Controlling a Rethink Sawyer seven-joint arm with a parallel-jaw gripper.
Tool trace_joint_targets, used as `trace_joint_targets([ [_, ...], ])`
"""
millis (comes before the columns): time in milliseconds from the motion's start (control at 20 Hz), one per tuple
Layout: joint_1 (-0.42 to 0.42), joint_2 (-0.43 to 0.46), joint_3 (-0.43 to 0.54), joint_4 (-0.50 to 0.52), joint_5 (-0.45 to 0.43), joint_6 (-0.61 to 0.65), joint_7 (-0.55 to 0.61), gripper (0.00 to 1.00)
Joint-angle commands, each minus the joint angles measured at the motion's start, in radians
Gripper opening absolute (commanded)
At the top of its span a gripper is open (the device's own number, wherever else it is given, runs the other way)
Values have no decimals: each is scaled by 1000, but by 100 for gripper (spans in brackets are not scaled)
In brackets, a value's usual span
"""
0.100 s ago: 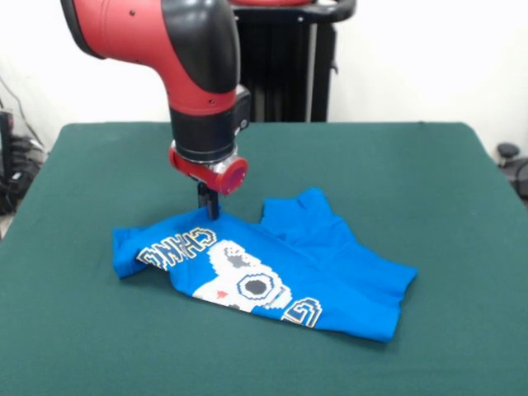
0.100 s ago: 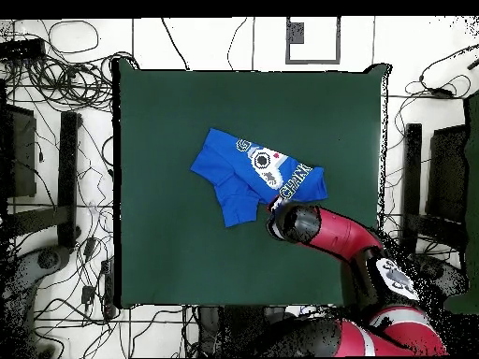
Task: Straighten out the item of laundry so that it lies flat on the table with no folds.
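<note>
One blue T-shirt [image 1: 313, 264] lies rumpled on the desk [image 1: 412, 173]; one gripper [image 1: 208, 206] touches it, grip shut.

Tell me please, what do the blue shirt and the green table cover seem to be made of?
The T-shirt looks like soft knit fabric, probably cotton: it bunches into limp folds, matte, with a printed graphic. The table cover looks like felt-like cloth: flat, dull, no shine.

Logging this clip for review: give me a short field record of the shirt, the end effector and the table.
item: blue T-shirt, graphic side up
state: crumpled, folds visible, not flat
position: on the green table, well inside its edges
end effector: down at the shirt's edge by the lettering
grip: shut
arm: red and black, reaching over the table
</note>
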Motion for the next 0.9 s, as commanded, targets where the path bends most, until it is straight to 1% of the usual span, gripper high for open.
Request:
trace_joint_targets([
  [50,6,7,85,54,-3,67,39,0],
  [100,6,6,85,52,-4,66,38,100],
  [400,7,8,81,8,7,135,21,100],
  [650,8,4,89,-50,19,235,-4,100],
  [900,4,6,89,-81,14,267,-9,100],
])
